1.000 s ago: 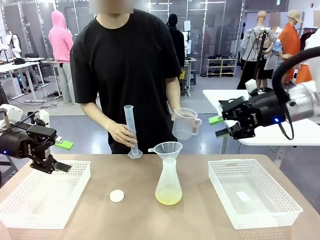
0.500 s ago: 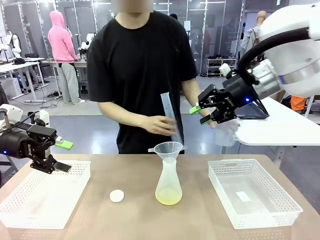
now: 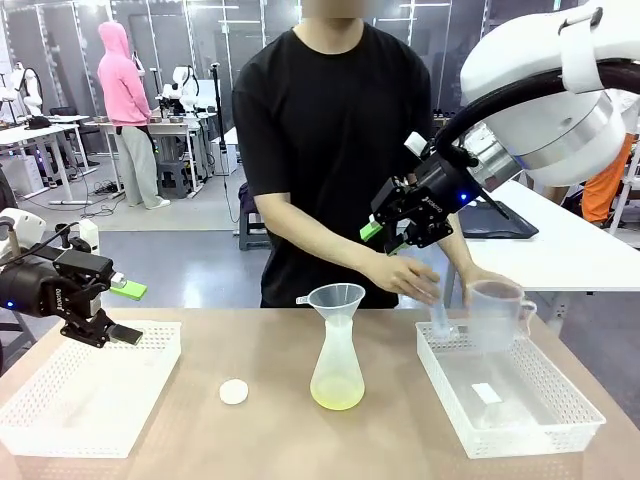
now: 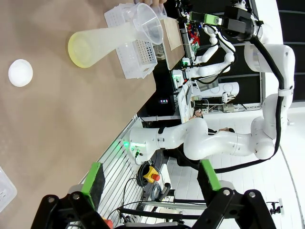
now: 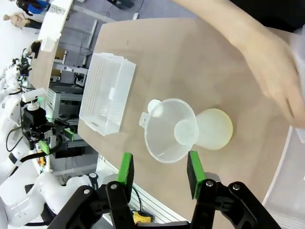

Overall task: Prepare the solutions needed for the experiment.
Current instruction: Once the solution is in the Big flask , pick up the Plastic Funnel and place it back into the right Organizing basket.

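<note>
Solutions (image 3: 337, 398): shallow pale yellow-green clear pool in base of frosted translucent conical flask (image 3: 337, 365), narrow neck, upright at mid-desk between two baskets. Wide clear plastic funnel (image 3: 337, 298) seated in neck. Small white round disc (image 3: 233, 392) flat on desk (image 3: 270, 445), left of flask, apart from it.

Right claw (image 3: 384, 238): raised in front of person's torso, angled down toward flask, green pads spread, nothing between them; funnel seen far below in wrist view (image 5: 159, 172). Left claw (image 3: 126, 312): raised near left basket (image 3: 60, 440), spread wide, empty.

Person's hand (image 3: 405, 275) over right basket (image 3: 560, 425); clear handled beaker (image 3: 497, 315) held just above it.

Matte tan desk; white lattice-walled baskets; open hall, grey floor, other benches behind.
</note>
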You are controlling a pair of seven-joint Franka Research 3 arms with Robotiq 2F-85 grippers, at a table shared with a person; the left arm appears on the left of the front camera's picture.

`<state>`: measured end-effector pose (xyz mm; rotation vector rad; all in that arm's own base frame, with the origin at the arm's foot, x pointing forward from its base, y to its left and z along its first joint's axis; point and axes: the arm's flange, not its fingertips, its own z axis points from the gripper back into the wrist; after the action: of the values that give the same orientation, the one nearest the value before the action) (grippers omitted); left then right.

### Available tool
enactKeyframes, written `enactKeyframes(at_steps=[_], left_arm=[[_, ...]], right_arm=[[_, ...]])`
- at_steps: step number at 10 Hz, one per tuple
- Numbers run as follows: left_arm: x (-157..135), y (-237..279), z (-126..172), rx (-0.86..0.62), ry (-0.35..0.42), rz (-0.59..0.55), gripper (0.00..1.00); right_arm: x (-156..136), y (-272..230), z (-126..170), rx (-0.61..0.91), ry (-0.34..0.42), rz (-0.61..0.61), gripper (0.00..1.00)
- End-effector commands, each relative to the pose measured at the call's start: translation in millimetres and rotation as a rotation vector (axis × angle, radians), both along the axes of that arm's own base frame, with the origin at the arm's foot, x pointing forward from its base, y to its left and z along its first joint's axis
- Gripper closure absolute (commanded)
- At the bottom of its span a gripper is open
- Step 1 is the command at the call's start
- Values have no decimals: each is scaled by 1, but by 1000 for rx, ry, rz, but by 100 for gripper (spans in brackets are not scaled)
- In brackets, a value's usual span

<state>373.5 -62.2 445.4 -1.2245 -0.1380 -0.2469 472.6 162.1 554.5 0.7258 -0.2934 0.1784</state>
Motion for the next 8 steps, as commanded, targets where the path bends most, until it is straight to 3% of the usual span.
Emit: enactKeyframes(at_steps=[1,3,5,8], left_arm=[[0,-2,2,-22,-6,-1,0],[0,-2,2,-22,-6,-1,0],[0,-2,2,-22,-6,-1,0],[0,-2,2,-22,-6,-1,0]], right_arm=[[-1,-5,2,24,-5,-13,42],[0,-3,1,4,0,-4,42],[4,9,-4,-138,36,2,42],[17,24,-16,-234,71,18,42]])
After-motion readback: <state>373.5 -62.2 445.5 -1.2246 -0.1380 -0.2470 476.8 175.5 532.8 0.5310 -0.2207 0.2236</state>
